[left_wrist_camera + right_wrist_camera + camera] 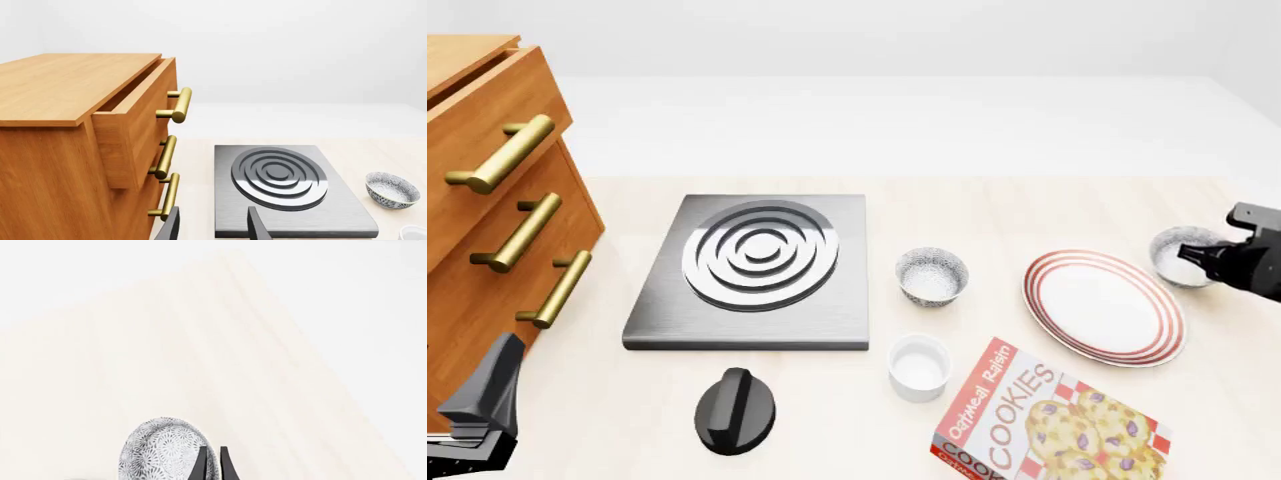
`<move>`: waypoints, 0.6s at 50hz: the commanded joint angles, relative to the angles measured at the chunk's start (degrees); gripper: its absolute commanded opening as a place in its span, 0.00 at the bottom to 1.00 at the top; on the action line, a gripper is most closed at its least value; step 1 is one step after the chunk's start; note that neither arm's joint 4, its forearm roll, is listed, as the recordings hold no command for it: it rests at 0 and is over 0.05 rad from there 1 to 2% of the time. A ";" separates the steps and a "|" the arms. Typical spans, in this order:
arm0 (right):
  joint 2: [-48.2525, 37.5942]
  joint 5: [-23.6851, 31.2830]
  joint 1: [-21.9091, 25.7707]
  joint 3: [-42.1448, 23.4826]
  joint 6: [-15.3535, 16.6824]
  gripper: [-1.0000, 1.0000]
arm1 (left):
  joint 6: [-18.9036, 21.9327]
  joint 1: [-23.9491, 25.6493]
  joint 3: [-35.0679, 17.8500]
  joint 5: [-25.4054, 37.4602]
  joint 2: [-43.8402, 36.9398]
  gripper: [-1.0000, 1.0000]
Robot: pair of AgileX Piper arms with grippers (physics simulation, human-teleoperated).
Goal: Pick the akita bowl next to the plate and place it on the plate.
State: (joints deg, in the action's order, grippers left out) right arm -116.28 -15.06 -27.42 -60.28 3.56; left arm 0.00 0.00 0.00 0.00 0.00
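Left wrist view: left gripper [212,225] seen spread, nothing held, idle over stove [287,190] by drawer cabinet [80,140]; second speckled bowl [392,190] seen on tabletop [200,160].

Front view: akita bowl [1178,255] just beside plate [1104,306], far-right side; right gripper [1204,254] positioned at its rim. Plate bare, placement not done.

Right wrist view: right gripper fingers [226,465] nearly pressed together, apparently pinching bowl rim. Judged: grasp made, lift and transfer left.

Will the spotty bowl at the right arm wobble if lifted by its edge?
Probably stiff: the akita bowl looks like hard ceramic. Pinched at one rim spot by the right gripper, it may tilt. Its rounded sides could rock.
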 commanded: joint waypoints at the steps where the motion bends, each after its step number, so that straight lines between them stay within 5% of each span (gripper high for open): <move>1: 0.85 0.88 0.32 0.96 -1.26 0.00 | 0.00 0.00 0.00 0.00 0.00 1.00; 30: 5.89 1.35 -1.33 2.17 -3.02 0.00 | 0.00 0.00 0.00 0.00 0.00 1.00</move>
State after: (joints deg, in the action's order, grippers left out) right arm -112.45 -13.68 -28.19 -58.57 1.44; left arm 0.00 0.00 0.00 0.00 0.00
